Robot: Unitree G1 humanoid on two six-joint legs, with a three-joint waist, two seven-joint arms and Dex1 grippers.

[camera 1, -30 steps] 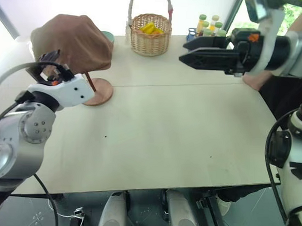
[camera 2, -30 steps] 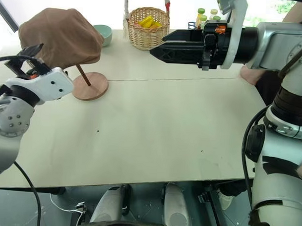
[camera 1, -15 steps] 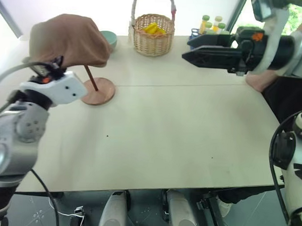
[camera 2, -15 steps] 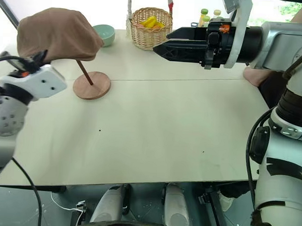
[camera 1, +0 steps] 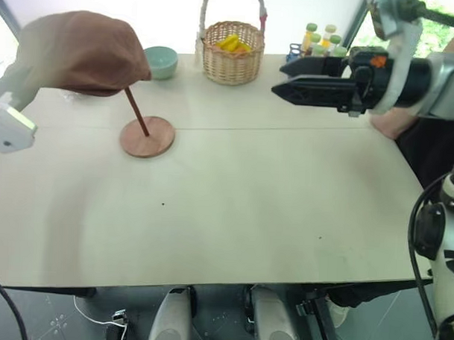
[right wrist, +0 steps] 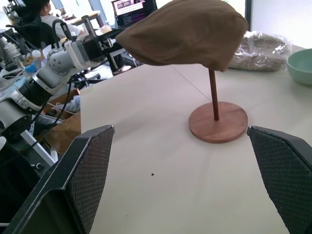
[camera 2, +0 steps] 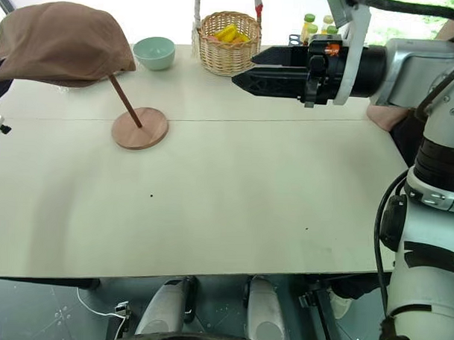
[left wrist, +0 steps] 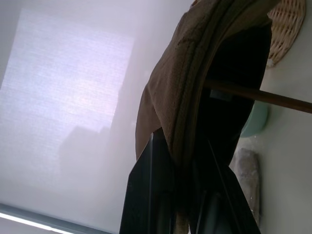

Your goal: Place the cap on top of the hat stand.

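Floppy brown cap, draped over hat stand

a brown cap was seen over a reddish-brown hat stand. the table was pale beige, the bowl mint green, the wicker basket tan with yellow contents, and the right gripper black.

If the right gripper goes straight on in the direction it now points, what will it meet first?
Probably the cap on the hat stand. The right wrist view looks along the open right gripper toward them, over bare table. Depth is unclear, so it might pass just beside.
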